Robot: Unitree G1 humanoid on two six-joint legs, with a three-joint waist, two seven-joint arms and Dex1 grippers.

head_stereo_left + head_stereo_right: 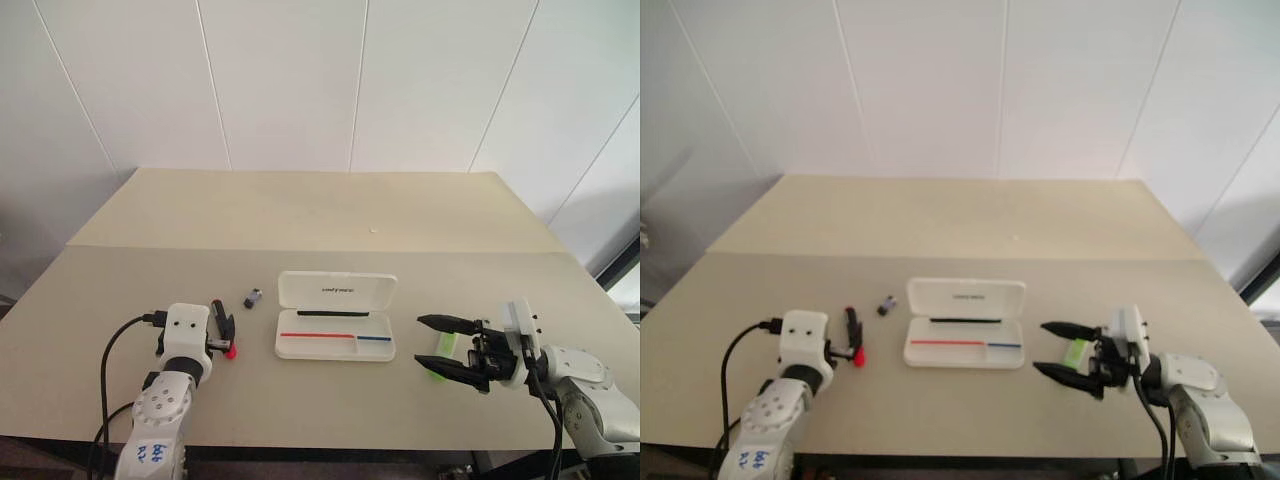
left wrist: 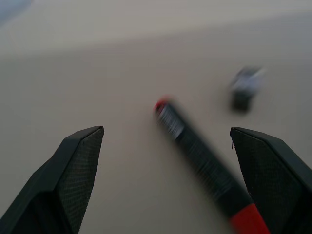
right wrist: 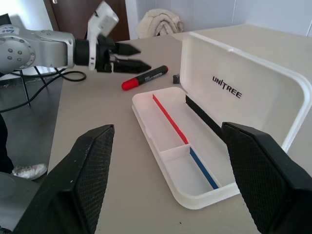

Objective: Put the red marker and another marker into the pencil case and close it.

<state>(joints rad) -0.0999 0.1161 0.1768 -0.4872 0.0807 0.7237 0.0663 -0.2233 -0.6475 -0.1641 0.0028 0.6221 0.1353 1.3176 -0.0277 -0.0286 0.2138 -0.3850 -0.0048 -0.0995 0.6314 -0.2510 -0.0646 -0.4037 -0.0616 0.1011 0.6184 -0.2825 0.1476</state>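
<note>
Between the two black fingers of the left gripper [image 2: 165, 185], which stand wide apart and hold nothing, the red marker [image 2: 204, 161] lies flat on the beige table [image 1: 300, 215], its red cap end nearest the wrist and its black barrel running away from it. Seen from the head, that gripper sits just beside the marker, pointing forward along the tabletop. The marker looks light, stiff and smooth-sided, so it may roll or skid if nudged; a pinch across the middle of the barrel, with the fingers square to its length, seems the surest hold. A small black-and-silver cap-like piece [image 1: 253, 298] rests a little beyond it, apart from both. Further to the right, the white pencil case [image 1: 336, 330] lies open, lid raised at the back, its tray with red and blue stripes bare and ready to receive. On the far side of the case, the right gripper [image 1: 448, 346] hangs level, fingers spread wide and empty, with the lime-green marker [image 1: 441, 352] lying on the table between or just under them; it too looks light and hard, best taken across its short body.
</note>
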